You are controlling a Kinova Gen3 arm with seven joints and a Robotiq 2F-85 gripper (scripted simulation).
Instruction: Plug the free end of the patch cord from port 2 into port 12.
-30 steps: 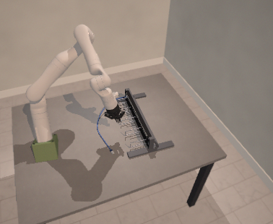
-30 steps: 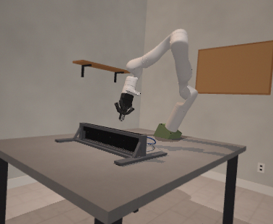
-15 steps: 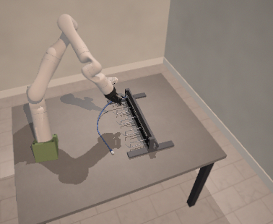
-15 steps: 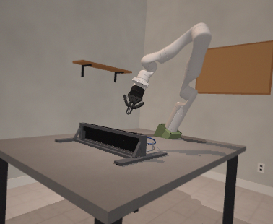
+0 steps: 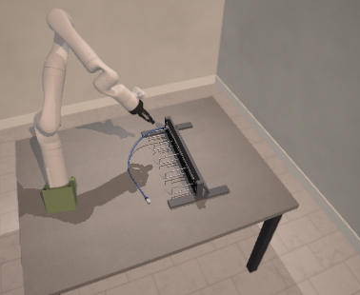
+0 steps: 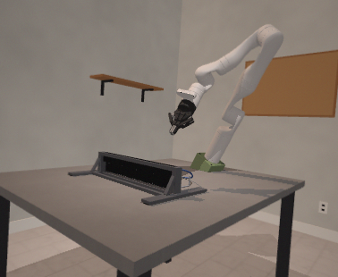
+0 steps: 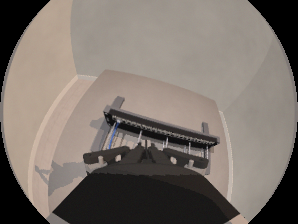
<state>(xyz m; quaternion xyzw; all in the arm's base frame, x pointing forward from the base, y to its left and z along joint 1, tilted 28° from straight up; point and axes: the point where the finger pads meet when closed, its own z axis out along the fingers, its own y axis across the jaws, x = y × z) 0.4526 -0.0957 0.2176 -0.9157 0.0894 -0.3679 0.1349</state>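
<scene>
Near the middle of the top view, the patch cord (image 5: 135,157) lies on the bench (image 5: 103,247) as a blue arc. One end runs into the rack (image 5: 184,159) near its far end, toward the upper part of the frame; the free end, with its pale plug (image 5: 149,200), rests on the bench surface left of the rack's near foot, apart from the rack and held by nothing. The rack is a long dark panel on two cross feet, set diagonally across the centre of the frame, with thin wire brackets sticking out on the cord's side.

Above the rack's far end hangs the gripper (image 5: 150,119), clear of both rack and cord. Its jaws are fully closed with nothing between them. In the exterior view the gripper (image 6: 174,130) sits well above the bench, upper centre of the frame, tilted down and toward the rack. The wrist view looks down on the rack from a height, with the closed fingertips dark at the bottom edge.

From the green base block (image 5: 59,195) at the left of the top view, the arm rises steeply, folds over at a high elbow near the upper left corner, then slopes down and right to the wrist.
</scene>
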